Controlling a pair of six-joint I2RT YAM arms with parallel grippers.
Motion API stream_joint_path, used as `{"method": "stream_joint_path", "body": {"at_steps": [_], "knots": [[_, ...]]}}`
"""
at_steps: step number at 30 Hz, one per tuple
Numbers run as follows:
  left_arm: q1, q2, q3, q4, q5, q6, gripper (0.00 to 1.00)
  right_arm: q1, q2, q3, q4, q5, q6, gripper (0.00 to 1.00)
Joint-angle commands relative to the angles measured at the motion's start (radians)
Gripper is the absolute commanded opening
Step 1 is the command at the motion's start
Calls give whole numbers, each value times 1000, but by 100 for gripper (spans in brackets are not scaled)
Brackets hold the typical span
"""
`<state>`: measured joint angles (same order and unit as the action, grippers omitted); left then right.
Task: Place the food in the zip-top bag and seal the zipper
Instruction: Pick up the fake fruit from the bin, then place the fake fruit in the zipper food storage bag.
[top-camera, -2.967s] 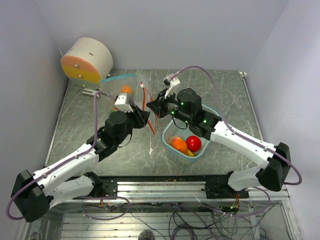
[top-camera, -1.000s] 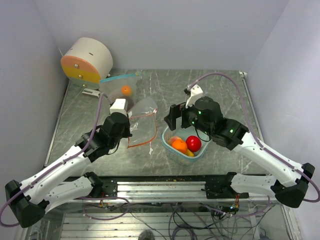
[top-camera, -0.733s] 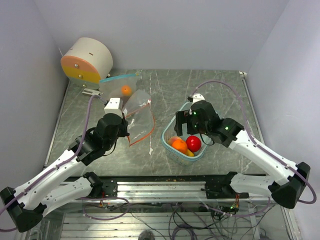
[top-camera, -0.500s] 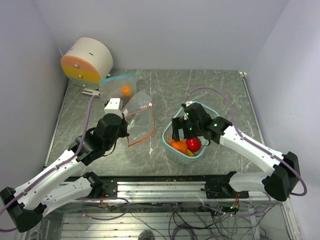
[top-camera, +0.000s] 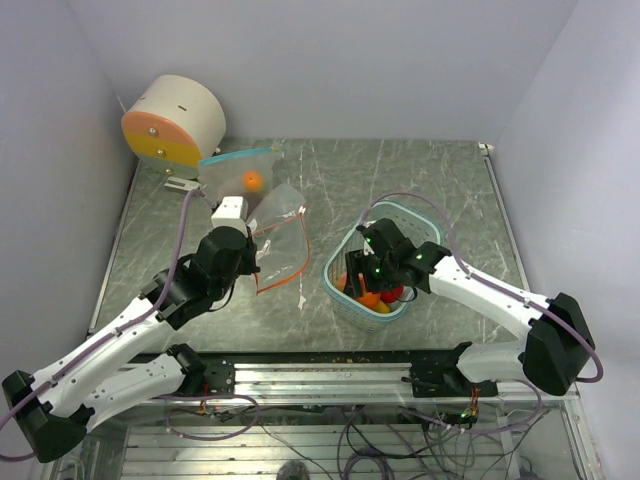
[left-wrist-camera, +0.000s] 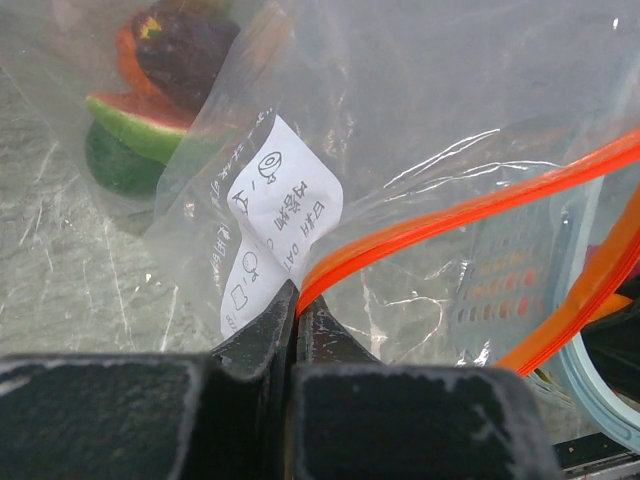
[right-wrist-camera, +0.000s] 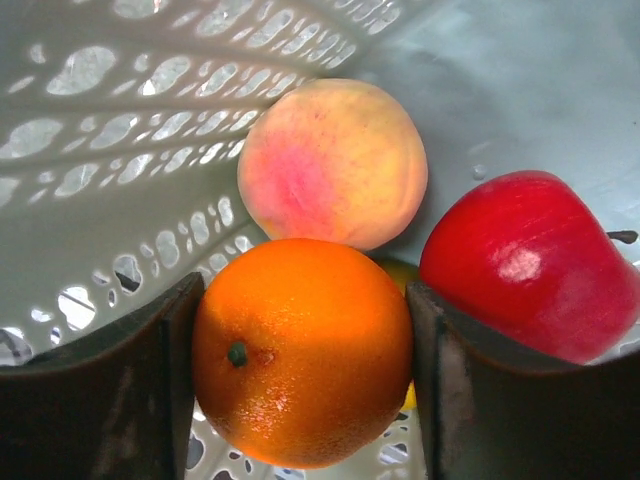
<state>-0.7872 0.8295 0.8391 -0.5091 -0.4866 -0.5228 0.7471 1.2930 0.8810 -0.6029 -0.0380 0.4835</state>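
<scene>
We get bright, even light from overhead, leaving soft shadows beneath the arms on the worktop (top-camera: 450, 180). White glare streaks the bag (left-wrist-camera: 430, 90); small highlights dot the apple (right-wrist-camera: 525, 262) and orange (right-wrist-camera: 300, 350). Up close, the left gripper (left-wrist-camera: 297, 305) and right gripper (right-wrist-camera: 303, 300) look dark and blurred.

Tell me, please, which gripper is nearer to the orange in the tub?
Right. The right gripper is down in the tub with a finger against each side of the orange. The left gripper is outside the tub, pinching the edge of the zip-top bag.
</scene>
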Motion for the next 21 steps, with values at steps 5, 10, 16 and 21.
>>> {"method": "stream_joint_path", "body": {"at_steps": [5, 10, 16, 21], "knots": [[4, 2, -21, 47, 1, -5, 7, -4, -76, 130, -79, 126, -44, 21], [3, 8, -29, 54, 11, -12, 7, -5, -140, 250, -118, 116, -105, 21], [4, 45, -10, 90, 44, -11, 7, -4, -245, 265, 46, -263, -185, 20], [3, 96, 13, 122, 82, -20, 7, 52, -258, 220, 322, -607, -128, 18]]}}
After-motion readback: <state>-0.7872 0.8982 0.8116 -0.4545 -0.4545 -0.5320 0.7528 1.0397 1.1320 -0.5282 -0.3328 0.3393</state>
